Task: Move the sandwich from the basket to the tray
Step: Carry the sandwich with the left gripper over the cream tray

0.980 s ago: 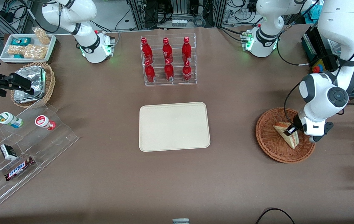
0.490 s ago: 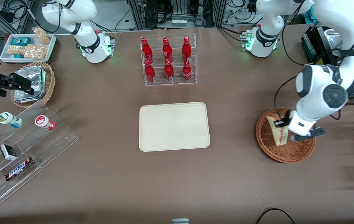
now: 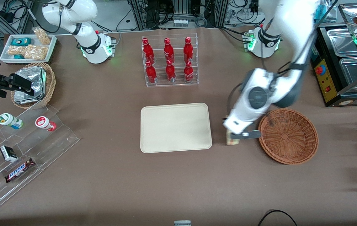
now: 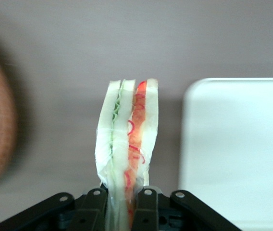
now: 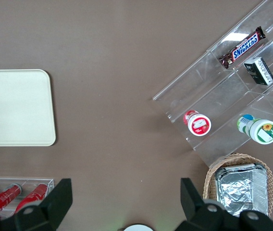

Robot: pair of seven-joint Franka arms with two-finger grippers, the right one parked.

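Since half second ago, gripper carried sandwich out of basket; now over bare table between basket and tray, above table surface. Sandwich clamped between gripper fingers, cut edge with green and red filling facing wrist camera, tray edge just beside it. Basket holds nothing now. Tray holds nothing yet. Small tan basket at parked arm's end holds foil packets.

The gripper holds the sandwich above the table, between the basket and the tray.
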